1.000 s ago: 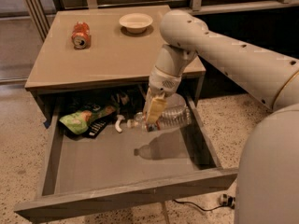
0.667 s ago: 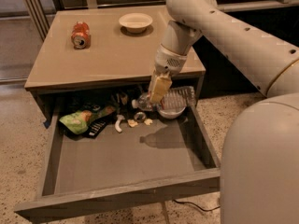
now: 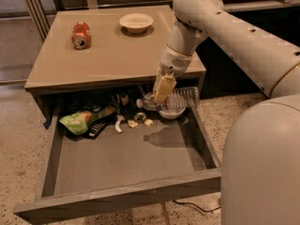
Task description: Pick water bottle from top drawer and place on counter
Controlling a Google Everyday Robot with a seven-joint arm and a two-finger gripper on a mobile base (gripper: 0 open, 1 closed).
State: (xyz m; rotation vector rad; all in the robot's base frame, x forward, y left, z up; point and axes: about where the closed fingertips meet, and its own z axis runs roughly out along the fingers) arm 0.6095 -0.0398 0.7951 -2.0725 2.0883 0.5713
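While the jaws clamp on the water bottle (image 3: 183, 97) close to its neck, the gripper (image 3: 161, 93) hangs just under the front edge of the counter (image 3: 117, 60), at about 1 o'clock over the open top drawer (image 3: 122, 161), taking the drawer's back as 12. The bottle lies sideways in the grip, white cap toward 9 o'clock and base toward 3, lifted clear of the drawer floor, where its shadow falls just below it. A small pale bowl (image 3: 171, 113) sits right beneath the bottle at the drawer's back. Toward 11 o'clock in the drawer lie a green snack bag (image 3: 84, 120) and, nearer the middle, a few small pale scraps (image 3: 133, 123). The arm rises from the gripper toward 1 o'clock, across the counter's right edge. On the counter, an orange soda can (image 3: 80, 35) lies at 10 o'clock and a shallow white dish (image 3: 136, 22) rests at 12.
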